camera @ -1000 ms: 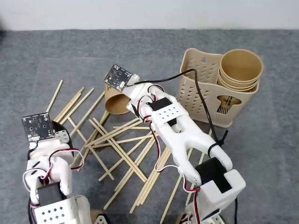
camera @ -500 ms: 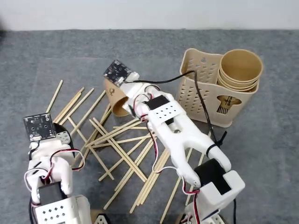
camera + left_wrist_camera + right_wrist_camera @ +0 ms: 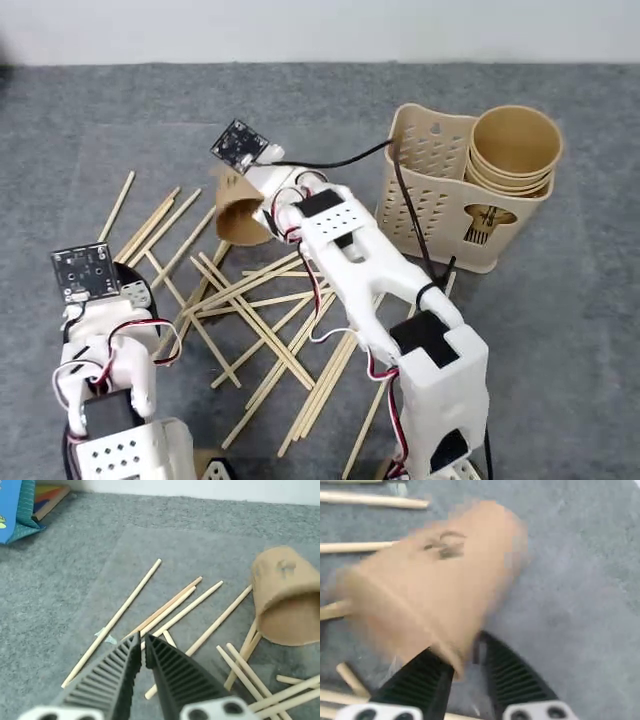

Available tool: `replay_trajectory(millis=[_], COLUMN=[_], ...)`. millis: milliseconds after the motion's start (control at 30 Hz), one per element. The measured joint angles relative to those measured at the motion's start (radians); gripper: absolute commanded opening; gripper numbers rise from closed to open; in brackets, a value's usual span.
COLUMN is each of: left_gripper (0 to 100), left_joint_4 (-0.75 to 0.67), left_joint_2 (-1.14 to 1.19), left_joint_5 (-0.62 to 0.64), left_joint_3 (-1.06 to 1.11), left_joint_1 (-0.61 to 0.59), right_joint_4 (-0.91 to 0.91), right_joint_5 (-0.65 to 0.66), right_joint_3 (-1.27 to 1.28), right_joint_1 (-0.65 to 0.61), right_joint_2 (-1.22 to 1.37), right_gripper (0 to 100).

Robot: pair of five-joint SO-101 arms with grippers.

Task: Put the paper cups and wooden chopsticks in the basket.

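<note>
1. Gripping the tan paper cup (image 3: 238, 208), seemingly by its rim, the right gripper (image 3: 459, 647) holds it tilted among scattered wooden chopsticks (image 3: 250, 282).
2. The beige slotted plastic basket (image 3: 425, 195) stands well apart, rightward in the high view; the right arm is nearer.
3. The left gripper (image 3: 141, 639) hangs clenched, empty.

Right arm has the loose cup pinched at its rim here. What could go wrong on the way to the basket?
1. The right gripper grips the paper cup only at its rim, with the cup tilted, so it may slip out or crumple.
2. The stacked cups already rise above the basket; a misaligned drop could miss or topple them.
3. The arm's black cable runs against the basket rim and might snag it.
</note>
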Motion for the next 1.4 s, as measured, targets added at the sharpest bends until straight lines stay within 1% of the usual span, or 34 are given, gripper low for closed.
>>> replay_trajectory(millis=[67, 167, 267, 367, 600, 867, 1167, 1400], left_gripper=[2, 2, 2, 2, 2, 2, 2, 2], left_joint_4=[0.0, 0.0, 0.0, 0.0, 0.0, 0.0, 0.0, 0.0], left_joint_2=[0.0, 0.0, 0.0, 0.0, 0.0, 0.0, 0.0, 0.0], left_joint_5=[0.0, 0.0, 0.0, 0.0, 0.0, 0.0, 0.0, 0.0], left_joint_3=[0.0, 0.0, 0.0, 0.0, 0.011, 0.011, 0.011, 0.011], left_joint_1=[0.0, 0.0, 0.0, 0.0, 0.0, 0.0, 0.0, 0.0], right_joint_4=[0.026, 0.101, 0.21, 0.342, 0.655, 0.953, 1.126, 1.145], right_joint_5=[0.0, -0.048, -0.097, -0.115, -0.118, -0.118, -0.118, -0.118], right_joint_3=[-0.006, -0.015, -0.068, -0.16, -0.436, -0.718, -0.842, -0.85], right_joint_1=[0.009, 0.029, 0.044, 0.083, 0.218, 0.417, 0.663, 0.789], right_joint_2=[-0.017, -0.091, -0.196, -0.287, -0.427, -0.499, -0.551, -0.575], right_gripper=[1.0, 0.9, 0.9, 0.9, 0.9, 0.9, 1.1, 0.9])
